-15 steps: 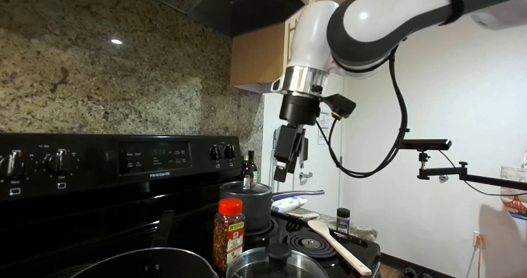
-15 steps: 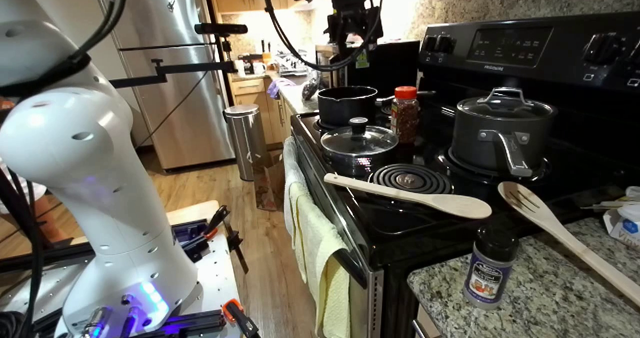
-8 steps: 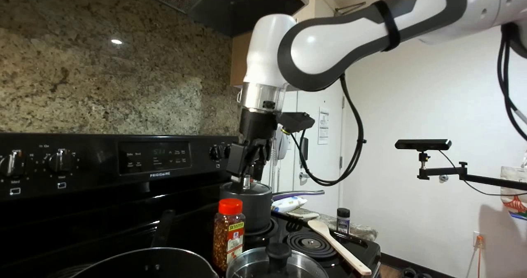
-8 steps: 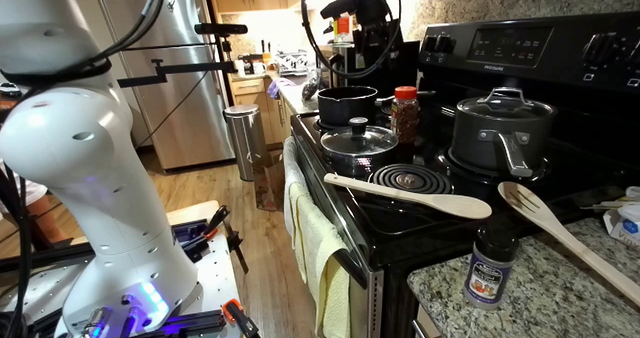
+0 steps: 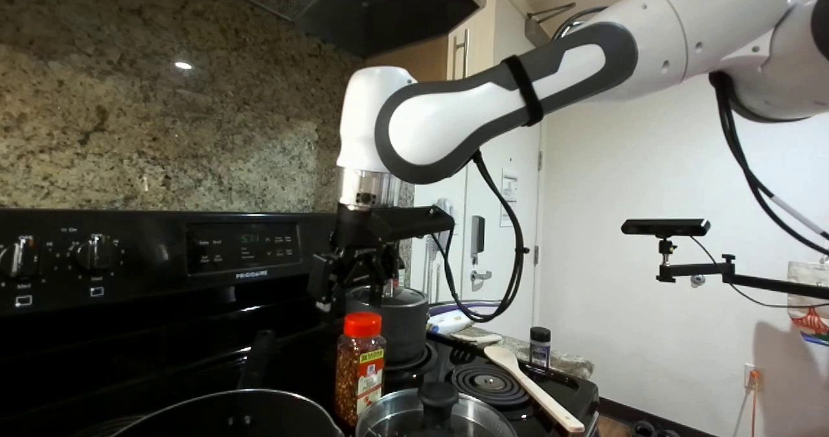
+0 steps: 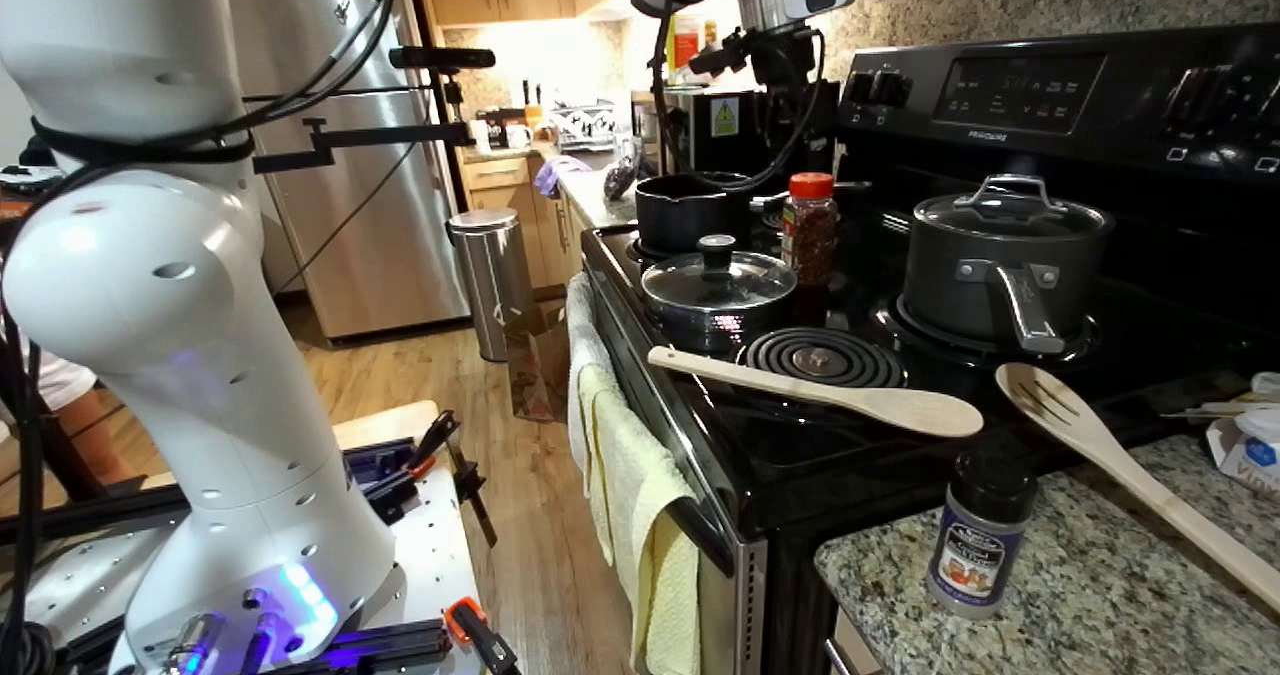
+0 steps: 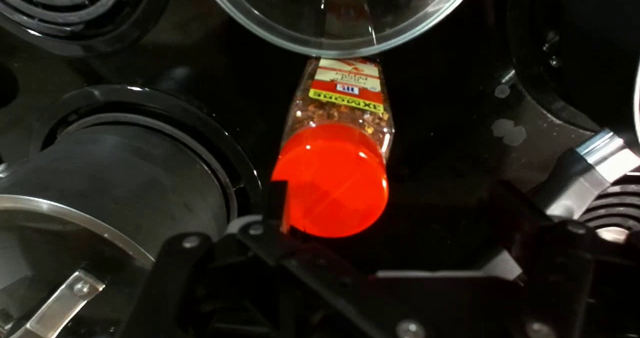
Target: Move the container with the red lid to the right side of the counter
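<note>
Wrist view: gripper (image 7: 395, 203) is seen with its fingers (image 7: 276, 200) spaced apart. Container with the red lid (image 7: 335, 183) is stood upright on the glossy black stovetop (image 7: 440, 102); its cap is framed between the fingers, much nearer one and slightly overlapped by it. Whether contact is made cannot be told. Container's lower end is overlapped by a glass lid (image 7: 345, 50), itself cut off at the top; label print is upside down, partly legible. Cap is smooth, round; body is clear, squarish, filled with reddish flakes. Near it, a matte, cylindrical pot (image 7: 135, 167) with metal lid handle is cropped too. In both exterior views, gripper is shown higher than the cap, but dark on dark, fingertips hard to make out. In an exterior view, a black pan (image 5: 227, 417) is cut off by the bottom edge. In an exterior view, a pale wooden spoon (image 6: 825, 392) is laid across the stovetop beside a spiral coil burner (image 6: 860, 350); a dark-capped bottle (image 6: 975, 555) is stood upright on the speckled granite counter (image 6: 1110, 615), well apart from the container. Mottled stone backsplash (image 5: 129, 133) is seen behind the stovetop.
</note>
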